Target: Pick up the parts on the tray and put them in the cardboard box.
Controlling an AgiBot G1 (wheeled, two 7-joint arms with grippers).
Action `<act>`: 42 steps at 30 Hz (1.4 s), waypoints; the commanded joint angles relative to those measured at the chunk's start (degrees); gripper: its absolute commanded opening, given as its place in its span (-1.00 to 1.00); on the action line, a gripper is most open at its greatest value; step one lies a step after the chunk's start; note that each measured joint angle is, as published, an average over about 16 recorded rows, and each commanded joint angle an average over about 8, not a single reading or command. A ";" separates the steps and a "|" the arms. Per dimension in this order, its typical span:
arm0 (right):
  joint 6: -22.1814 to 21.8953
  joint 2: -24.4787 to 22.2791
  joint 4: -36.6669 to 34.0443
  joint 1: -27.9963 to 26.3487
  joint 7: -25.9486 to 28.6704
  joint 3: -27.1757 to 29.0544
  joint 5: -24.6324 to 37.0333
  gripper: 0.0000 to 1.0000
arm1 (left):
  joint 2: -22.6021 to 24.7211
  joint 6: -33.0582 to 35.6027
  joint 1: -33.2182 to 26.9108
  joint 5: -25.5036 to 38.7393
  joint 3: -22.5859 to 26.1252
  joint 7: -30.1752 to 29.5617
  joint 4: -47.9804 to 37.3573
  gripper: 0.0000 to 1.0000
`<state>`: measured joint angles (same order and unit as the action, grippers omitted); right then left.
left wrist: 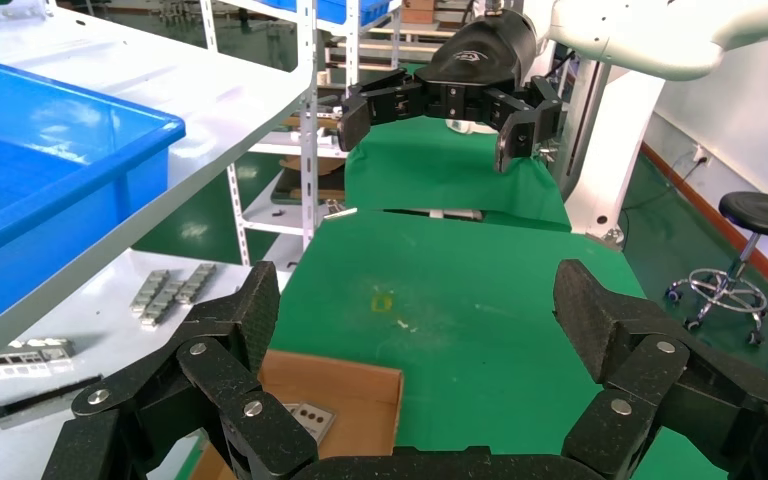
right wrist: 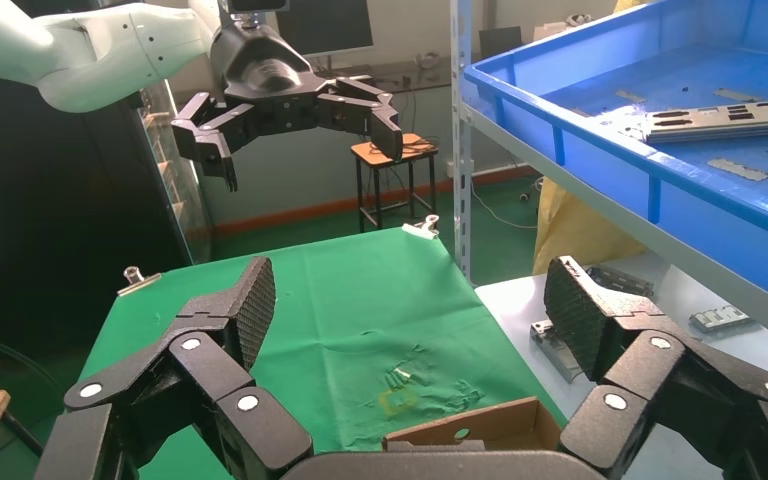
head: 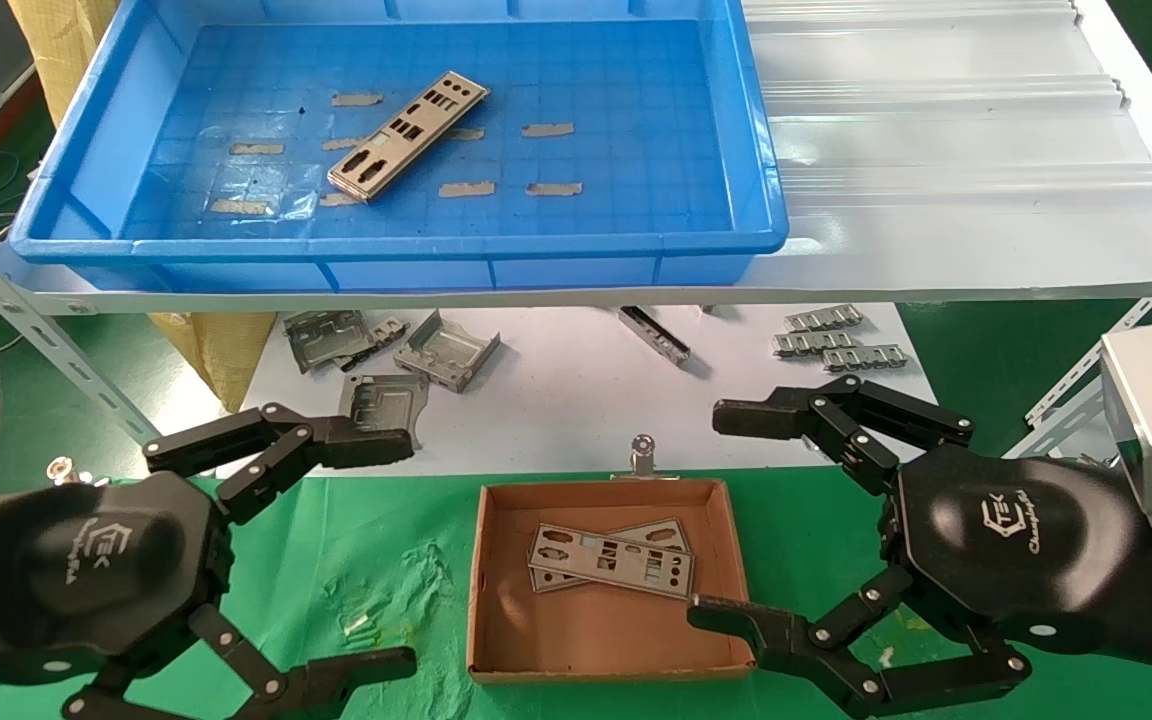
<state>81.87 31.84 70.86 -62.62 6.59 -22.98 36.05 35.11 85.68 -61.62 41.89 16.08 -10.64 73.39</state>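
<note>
Left gripper (head: 381, 550) and right gripper (head: 726, 515) hovering either side of small brown cardboard box (head: 496, 600), jaws wide, empty. Two punched silvery metal plates (head: 611, 560) lying in box; one plate (head: 406, 135) sitting in big blue plastic tray (head: 86, 215).

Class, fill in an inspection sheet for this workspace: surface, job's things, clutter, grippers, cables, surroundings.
Surface: green cloth below a white shelf.
Job's things: one part left in the tray; two parts overlapping in the box.
Clutter: grey brackets and ribbed strips under the shelf.
Grippers: left gripper and right gripper flank the box, both open and empty.
Cables: a few in the background.
Surroundings: stool, shelving.
</note>
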 commanded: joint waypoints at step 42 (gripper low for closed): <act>0.00 0.00 0.00 0.00 0.00 0.00 0.00 1.00 | 0.00 0.00 0.00 0.00 0.00 0.00 0.00 1.00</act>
<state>81.87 31.84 70.86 -62.62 6.59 -22.98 36.05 35.11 85.68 -61.62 41.89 16.08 -10.64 73.39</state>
